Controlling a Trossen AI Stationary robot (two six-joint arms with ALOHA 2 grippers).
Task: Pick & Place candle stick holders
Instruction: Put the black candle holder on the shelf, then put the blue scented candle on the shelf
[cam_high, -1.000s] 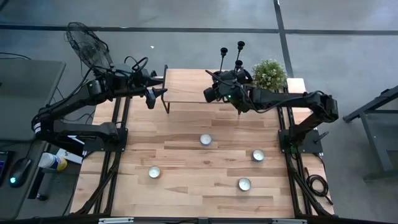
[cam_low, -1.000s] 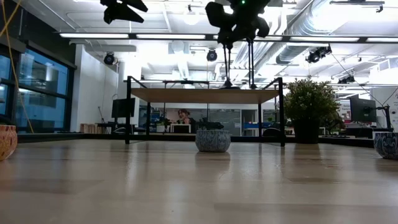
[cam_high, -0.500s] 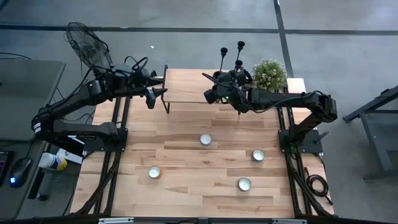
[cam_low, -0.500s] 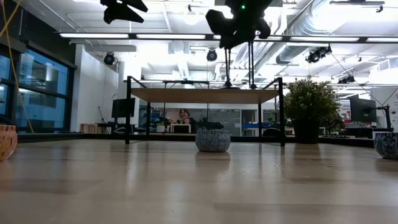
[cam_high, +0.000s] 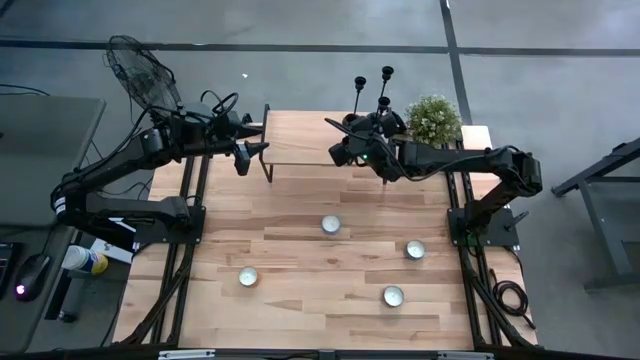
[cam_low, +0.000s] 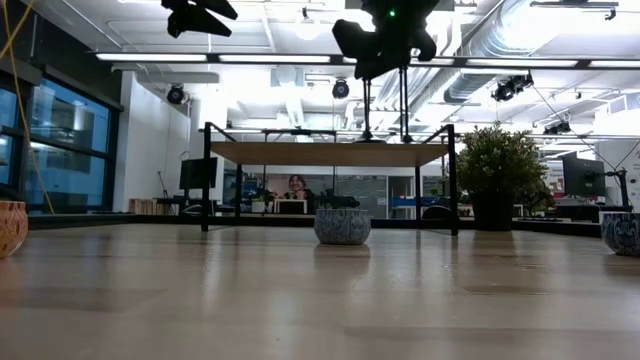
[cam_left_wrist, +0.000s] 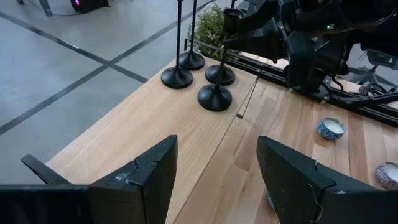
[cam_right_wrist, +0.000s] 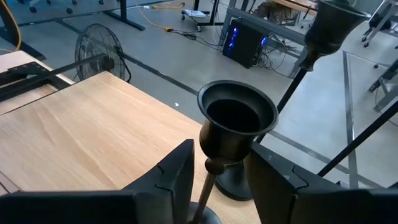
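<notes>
Here right end effector straddles candlestick stem, fingers apart; left end effector spread.

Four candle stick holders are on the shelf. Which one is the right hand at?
The candle stick holder whose stem sits between the right hand's fingers. In the left wrist view it is nearest the shelf's inner edge; the other three stand behind it.

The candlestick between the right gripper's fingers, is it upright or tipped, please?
Upright: the candlestick stands on its base on the raised shelf, cup upward.
</notes>
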